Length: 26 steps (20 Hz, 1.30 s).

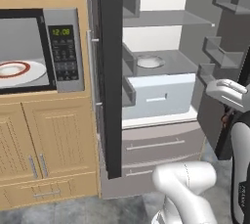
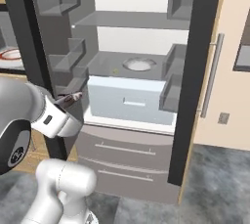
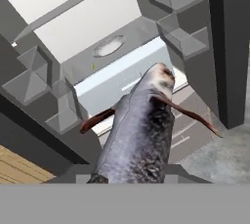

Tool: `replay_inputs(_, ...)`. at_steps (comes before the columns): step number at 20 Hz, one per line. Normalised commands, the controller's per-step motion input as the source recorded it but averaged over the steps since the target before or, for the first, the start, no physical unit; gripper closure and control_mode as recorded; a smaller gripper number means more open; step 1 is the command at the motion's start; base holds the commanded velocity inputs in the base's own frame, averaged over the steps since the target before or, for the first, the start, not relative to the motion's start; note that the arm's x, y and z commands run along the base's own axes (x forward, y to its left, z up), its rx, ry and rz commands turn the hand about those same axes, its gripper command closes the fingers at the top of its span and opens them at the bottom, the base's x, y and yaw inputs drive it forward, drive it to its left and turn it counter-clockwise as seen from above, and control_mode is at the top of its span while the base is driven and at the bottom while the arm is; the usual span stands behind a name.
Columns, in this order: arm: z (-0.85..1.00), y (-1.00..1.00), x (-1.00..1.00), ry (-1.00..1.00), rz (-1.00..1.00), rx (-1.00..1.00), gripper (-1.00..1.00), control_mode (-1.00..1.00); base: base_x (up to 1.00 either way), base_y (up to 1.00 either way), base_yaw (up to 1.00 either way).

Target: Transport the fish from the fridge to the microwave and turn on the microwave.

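At the far left of the left base view, the microwave (image 1: 41, 52) is seen built into tan wooden cabinets (image 1: 44, 145), its door swung away so that a white plate with a red rim (image 1: 17, 71) is shown resting inside; a green clock display and a dark keypad are set on its right-hand panel. To the right of it, the fridge (image 1: 161, 96) is seen standing open, with its dark left door (image 1: 111, 71) turned edge-on between microwave and interior. Inside, a glass shelf (image 1: 166, 18), a pale round dish (image 1: 150, 61) on the grey ledge and a pale blue-grey drawer (image 1: 158, 96) below it are visible, with grey door bins (image 2: 173, 78) carried on both doors. In front of the open fridge, outside its compartment and near the left door's bins, the fish (image 3: 141, 130) is held: a grey, speckled body with reddish-brown fins, pointed toward the drawer in the hand view. The gripper (image 3: 132, 175) is closed around the fish's tail end, its fingers largely hidden beneath the body. In the right base view the fish's reddish tip (image 2: 73, 98) is glimpsed just beyond the white wrist.
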Motion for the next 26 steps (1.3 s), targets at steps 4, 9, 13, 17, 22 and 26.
replay_inputs(4,0.00,0.00,0.00,0.00,0.00,0.00,1.00,1.00,-0.28,0.49,0.04)
replay_inputs(9,0.00,0.00,0.00,0.00,0.00,0.00,1.00,1.00,-0.10,0.55,0.01)
replay_inputs(13,0.00,0.00,0.00,0.00,0.00,0.00,1.00,1.00,-0.16,0.53,0.01)
replay_inputs(17,0.00,0.00,0.00,0.00,0.00,0.00,1.00,1.00,-0.18,0.49,0.00)
replay_inputs(22,0.00,0.00,0.00,0.00,0.00,0.00,1.00,1.00,-0.14,0.48,0.00)
replay_inputs(26,0.00,0.00,0.00,0.00,0.00,0.00,1.00,1.00,-0.07,0.51,0.00)
